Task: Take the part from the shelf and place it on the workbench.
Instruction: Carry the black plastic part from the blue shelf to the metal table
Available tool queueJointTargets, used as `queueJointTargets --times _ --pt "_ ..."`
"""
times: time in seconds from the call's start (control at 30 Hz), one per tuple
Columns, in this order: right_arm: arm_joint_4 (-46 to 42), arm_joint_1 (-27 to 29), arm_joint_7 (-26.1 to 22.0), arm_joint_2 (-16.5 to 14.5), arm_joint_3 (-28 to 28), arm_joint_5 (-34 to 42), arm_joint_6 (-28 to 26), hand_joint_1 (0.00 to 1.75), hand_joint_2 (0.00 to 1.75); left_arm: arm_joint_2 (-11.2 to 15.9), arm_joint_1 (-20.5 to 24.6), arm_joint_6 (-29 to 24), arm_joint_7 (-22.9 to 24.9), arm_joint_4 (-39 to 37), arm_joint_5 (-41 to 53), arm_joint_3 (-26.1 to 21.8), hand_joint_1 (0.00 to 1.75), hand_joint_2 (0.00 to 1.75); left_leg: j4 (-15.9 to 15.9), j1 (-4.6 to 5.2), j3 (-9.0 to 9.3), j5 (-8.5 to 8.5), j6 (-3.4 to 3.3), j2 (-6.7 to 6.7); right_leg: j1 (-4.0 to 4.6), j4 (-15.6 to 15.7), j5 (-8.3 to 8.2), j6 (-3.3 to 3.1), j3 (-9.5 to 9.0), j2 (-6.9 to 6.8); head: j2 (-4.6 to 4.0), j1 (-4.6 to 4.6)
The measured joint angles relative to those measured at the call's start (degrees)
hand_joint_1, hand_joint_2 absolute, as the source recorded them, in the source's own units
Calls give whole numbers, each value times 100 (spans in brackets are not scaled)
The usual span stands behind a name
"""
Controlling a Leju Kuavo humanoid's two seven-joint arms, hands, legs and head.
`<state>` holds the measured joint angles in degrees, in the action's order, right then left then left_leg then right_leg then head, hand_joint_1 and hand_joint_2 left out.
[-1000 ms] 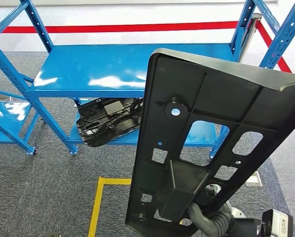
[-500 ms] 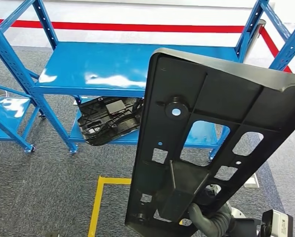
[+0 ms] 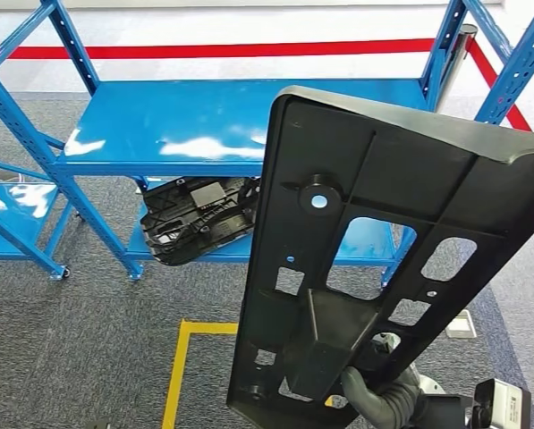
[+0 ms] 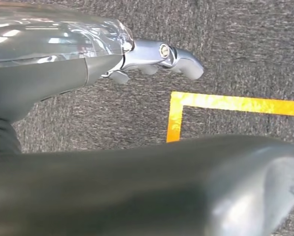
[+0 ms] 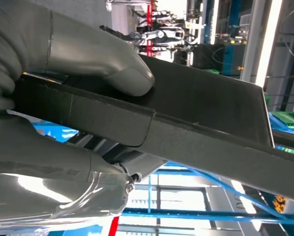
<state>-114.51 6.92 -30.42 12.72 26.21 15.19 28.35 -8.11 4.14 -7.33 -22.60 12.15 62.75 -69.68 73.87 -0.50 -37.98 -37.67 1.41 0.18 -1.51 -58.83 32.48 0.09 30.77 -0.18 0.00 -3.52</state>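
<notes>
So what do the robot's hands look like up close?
The left hand has a thick, smooth grey thumb and shiny silver finger parts with a small round screw. The right hand has the same grey rubbery thumb, plus glossy silver plates.

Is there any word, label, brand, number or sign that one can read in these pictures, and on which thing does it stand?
None can be read.
The black part in the right hand: moulded holes and ribs, no lettering visible.
The blue shelf: no label visible.
The second black part on the lower shelf: too small to tell.
Background equipment in the right wrist view: too blurred to read.
</notes>
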Motion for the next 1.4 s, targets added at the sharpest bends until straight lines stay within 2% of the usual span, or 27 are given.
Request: queueJointTargets --times 0.07,0.13,0.17,0.23,0.3,0.37,0.43,0.47,0.5,0.53,0.57,0.63,0.67,0.77,0.83,0.87,0.93,0.97,1.0,1.03,1.1,1.13,1.17,1.2,1.3,1.33,1.4 --pt "-1 -3 0 0 -1 0 0 175 175 1 0 -1 -1 0 0 0 0 175 -650 -3 278 428 -33 -2 0 0 15 14 -27 8 0 0" --pt "-2 -6 0 0 -1 0 0 175 175 2 2 -1 -1 0 0 0 0 175 -1254 21 550 678 -87 -11 9 0 27 42 -33 19 0 0" --pt "-2 -6 0 0 0 0 0 175 175 2 3 -1 0 0 0 0 0 175 -1385 37 607 698 -114 -15 10 1 28 64 -29 23 0 0" --pt "-5 -7 0 0 1 0 0 175 175 2 11 -1 -1 0 0 0 0 175 -1444 57 619 658 -174 -18 11 10 19 130 -22 23 0 0" --pt "-11 -11 -1 2 0 0 0 175 175 2 19 -1 -3 0 0 0 0 175 -1528 36 642 651 -245 -5 13 -83 117 185 9 20 0 2" --pt "-13 -12 -1 5 -1 -1 0 175 175 1 16 -1 -3 0 0 0 0 175 -1580 16 662 669 -294 7 17 -566 434 196 210 22 0 3" --pt "-10 -2 0 6 -1 -1 0 175 175 1 10 0 -2 0 0 0 0 175 -1582 29 664 669 -313 9 23 -1310 757 199 553 22 0 3" --pt "-8 4 0 7 -1 -1 0 175 175 0 8 1 -2 0 0 0 0 175 -1581 36 667 666 -318 9 25 -1538 788 204 664 22 0 3" --pt "-7 6 0 7 -1 0 0 175 175 0 8 1 -1 0 0 0 0 175 -1579 41 675 663 -319 9 26 -1565 704 207 683 21 0 3" --pt "-7 5 0 7 -1 0 0 175 175 0 9 1 -1 0 0 0 0 175 -1578 44 689 656 -316 8 26 -1347 511 207 589 21 0 2" --pt "-7 4 0 7 -1 0 0 175 175 0 11 1 -1 0 0 0 0 175 -1576 45 704 644 -307 6 27 -959 272 199 417 19 0 3" --pt "-7 1 0 7 0 0 0 175 175 0 12 1 -1 0 0 0 0 175 -1562 61 718 617 -271 2 43 -265 -23 171 93 18 0 3" --pt "-7 0 0 7 0 0 0 175 175 0 10 1 -1 0 0 0 0 175 -1554 68 717 608 -251 1 54 -90 -56 154 17 20 0 3" --pt "-8 -3 0 7 1 0 0 175 175 1 12 1 -1 0 0 0 0 175 -1529 73 705 591 -187 0 49 1 -21 85 12 29 0 2" --pt "-9 -5 0 3 1 -1 0 175 175 1 17 0 -2 0 0 0 0 175 -1330 58 625 424 -120 -1 19 23 -27 28 9 21 0 -1" --pt "-9 -6 0 1 1 -1 0 175 175 1 16 0 -2 0 0 0 0 175 -1065 42 511 256 -81 -2 11 27 -28 9 7 13 0 -1" --pt "-9 -2 0 0 1 -1 0 175 175 0 10 0 -2 0 0 0 0 175 -303 12 166 -89 -20 -1 11 23 -25 -8 9 2 0 -1" --pt "-9 0 0 0 1 -1 0 175 175 0 5 1 -1 0 0 0 0 175 -18 3 31 -155 -4 -1 11 21 -22 -9 7 -1 0 0" --pt "-9 1 0 0 1 -1 0 175 175 0 2 1 -1 0 0 0 0 175 71 -3 -20 -103 2 -1 11 20 -18 -8 1 -2 0 0" --pt "-9 1 0 0 1 -1 0 175 175 0 0 1 -1 0 0 0 0 175 -82 -6 38 65 -4 -1 11 19 -12 -5 -11 1 0 0" --pt "-9 -3 0 0 0 -1 0 175 175 0 1 1 -1 0 0 0 0 175 -807 -1 362 482 -46 -4 15 20 9 12 -44 11 0 0" --pt "-9 -5 0 0 0 -1 0 175 175 0 1 1 -2 0 0 0 0 175 -1133 12 515 618 -77 -7 19 20 19 26 -54 17 0 0" --pt "-9 -7 0 0 1 -1 0 175 175 0 2 0 -1 0 0 0 0 175 -1337 28 609 678 -105 -10 22 20 25 46 -60 22 0 0" --pt "-9 -7 0 0 1 -1 0 175 175 0 3 -1 -1 0 0 0 0 175 -1415 46 646 669 -135 -13 22 23 25 71 -59 24 0 0" --pt "-13 -8 0 1 1 0 0 175 175 0 15 -1 -2 0 0 0 0 175 -1519 34 660 654 -233 -3 18 -8 75 165 -40 22 0 1" --pt "-14 -11 -1 2 0 0 0 175 175 0 18 -1 -2 0 0 0 0 175 -1560 19 670 659 -266 4 21 -132 177 184 11 22 0 3" --pt "-14 -9 -1 5 -1 -1 0 175 175 0 14 -1 -3 0 0 0 0 175 -1595 15 680 672 -307 15 29 -709 519 196 260 23 0 4"
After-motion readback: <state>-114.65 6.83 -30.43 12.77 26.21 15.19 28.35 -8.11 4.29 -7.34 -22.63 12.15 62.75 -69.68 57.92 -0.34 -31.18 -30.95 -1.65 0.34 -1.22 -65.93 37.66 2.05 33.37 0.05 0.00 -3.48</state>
